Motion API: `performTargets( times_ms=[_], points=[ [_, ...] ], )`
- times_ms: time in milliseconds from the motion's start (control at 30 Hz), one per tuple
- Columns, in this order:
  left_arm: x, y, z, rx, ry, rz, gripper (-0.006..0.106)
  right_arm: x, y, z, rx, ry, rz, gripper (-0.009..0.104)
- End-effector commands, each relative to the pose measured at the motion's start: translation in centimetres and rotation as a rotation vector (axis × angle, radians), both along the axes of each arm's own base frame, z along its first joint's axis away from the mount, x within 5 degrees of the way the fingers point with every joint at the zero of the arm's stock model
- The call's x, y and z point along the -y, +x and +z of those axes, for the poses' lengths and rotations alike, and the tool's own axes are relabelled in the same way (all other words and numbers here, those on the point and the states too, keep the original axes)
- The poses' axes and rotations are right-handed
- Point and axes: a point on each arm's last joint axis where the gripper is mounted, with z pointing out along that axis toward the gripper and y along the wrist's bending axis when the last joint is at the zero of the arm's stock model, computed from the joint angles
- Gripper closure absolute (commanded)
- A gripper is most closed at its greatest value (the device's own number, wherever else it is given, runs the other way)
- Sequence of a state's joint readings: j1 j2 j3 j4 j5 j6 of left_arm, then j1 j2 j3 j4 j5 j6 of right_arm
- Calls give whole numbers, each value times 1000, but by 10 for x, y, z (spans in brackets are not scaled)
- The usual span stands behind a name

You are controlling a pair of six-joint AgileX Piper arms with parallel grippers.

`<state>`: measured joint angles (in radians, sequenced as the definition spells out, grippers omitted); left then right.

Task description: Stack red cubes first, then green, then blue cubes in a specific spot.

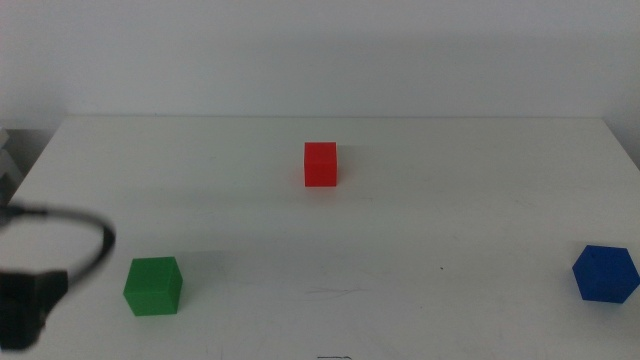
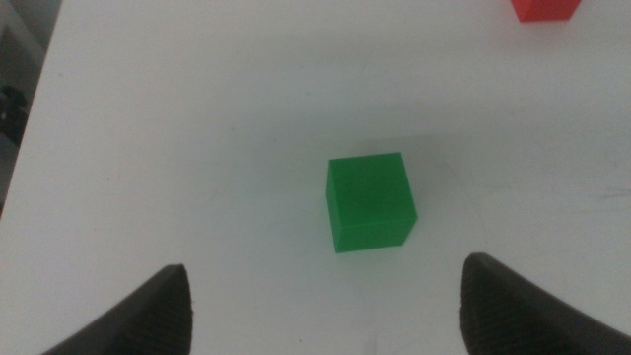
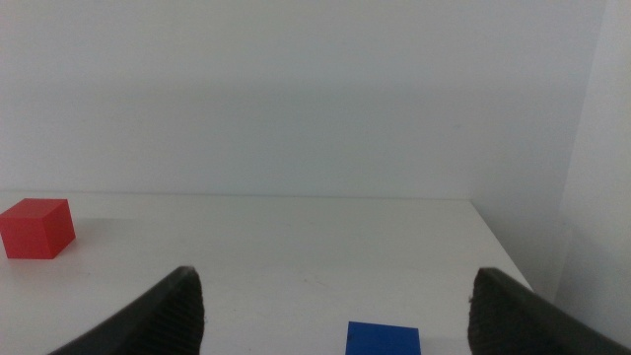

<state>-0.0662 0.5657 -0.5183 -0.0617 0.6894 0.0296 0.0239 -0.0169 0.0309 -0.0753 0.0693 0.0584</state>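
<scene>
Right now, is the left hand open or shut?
Open: the left hand has its jaws wide apart, the green cube on the table between and beyond them, untouched.

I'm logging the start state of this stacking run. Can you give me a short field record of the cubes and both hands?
red cube: alone on the table, far middle, nothing stacked on it
green cube: near left, apart from the others
blue cube: near right edge
stack: not begun
left hand: open, above the green cube, not touching it
right hand: open, waiting by the blue cube, holding nothing
</scene>
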Motion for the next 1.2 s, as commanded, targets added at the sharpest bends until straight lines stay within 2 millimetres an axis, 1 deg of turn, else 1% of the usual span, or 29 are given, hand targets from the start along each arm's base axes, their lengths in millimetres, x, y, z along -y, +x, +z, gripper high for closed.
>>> performTargets(
  times_ms=[0,133,233,467,567,667,733,867,1000,1033,1167],
  points=[
    [2,15,29,6,-16,-2,8,-1,-3,15,115,-11,7,1],
    [3,31,51,-59,-6,-8,8,-1,-3,15,115,-11,7,1],
    [4,42,58,-62,0,-10,8,-1,-3,15,115,-11,7,1],
    [6,60,56,-52,-29,-5,8,-1,-3,15,115,-11,7,1],
    [8,80,60,-150,-27,-12,8,-1,-3,15,115,-11,7,1],
    [14,104,60,-228,-39,-29,8,-1,-3,15,115,-11,7,1],
    [22,120,62,-253,-39,-52,8,-1,-3,15,115,-11,7,1],
    [46,160,69,-269,-36,-57,8,-1,-3,15,115,-11,7,1],
    [81,207,65,-316,-4,-40,8,-1,-3,15,115,-11,7,1],
    [88,216,64,-331,12,-40,8,-1,-3,15,115,-11,7,1],
    [127,260,57,-384,36,-59,8,-1,-3,15,115,-11,7,1]
  ],
)
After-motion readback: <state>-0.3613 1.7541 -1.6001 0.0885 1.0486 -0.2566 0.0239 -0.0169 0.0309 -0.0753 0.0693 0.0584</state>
